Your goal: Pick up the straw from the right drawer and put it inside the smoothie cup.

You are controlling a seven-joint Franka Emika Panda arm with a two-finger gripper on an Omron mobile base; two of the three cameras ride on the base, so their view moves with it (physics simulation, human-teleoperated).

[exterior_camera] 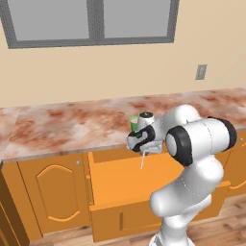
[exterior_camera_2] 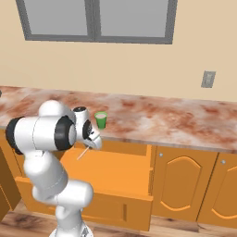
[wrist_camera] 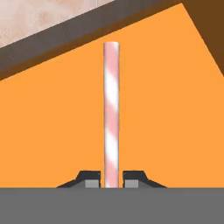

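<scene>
My gripper (wrist_camera: 111,180) is shut on the straw (wrist_camera: 111,113), a thin pink-and-white striped stick that points away from the hand. In the base views the straw (exterior_camera: 142,161) hangs down from the gripper (exterior_camera: 143,152) over the open right drawer (exterior_camera: 125,180), clear of its flat orange floor. The smoothie cup (exterior_camera: 134,123), small and green with a pale top, stands on the marble counter just behind the hand. From the right side, the cup (exterior_camera_2: 101,120) is a little above and to the right of the gripper (exterior_camera_2: 90,147), and the straw (exterior_camera_2: 83,153) slants down-left over the drawer (exterior_camera_2: 111,173).
The marble counter (exterior_camera: 72,126) runs across both base views, its front edge above the drawer. Orange cabinet doors (exterior_camera: 55,192) with arched panels flank the drawer. A window and a wall outlet (exterior_camera_2: 208,79) are on the back wall.
</scene>
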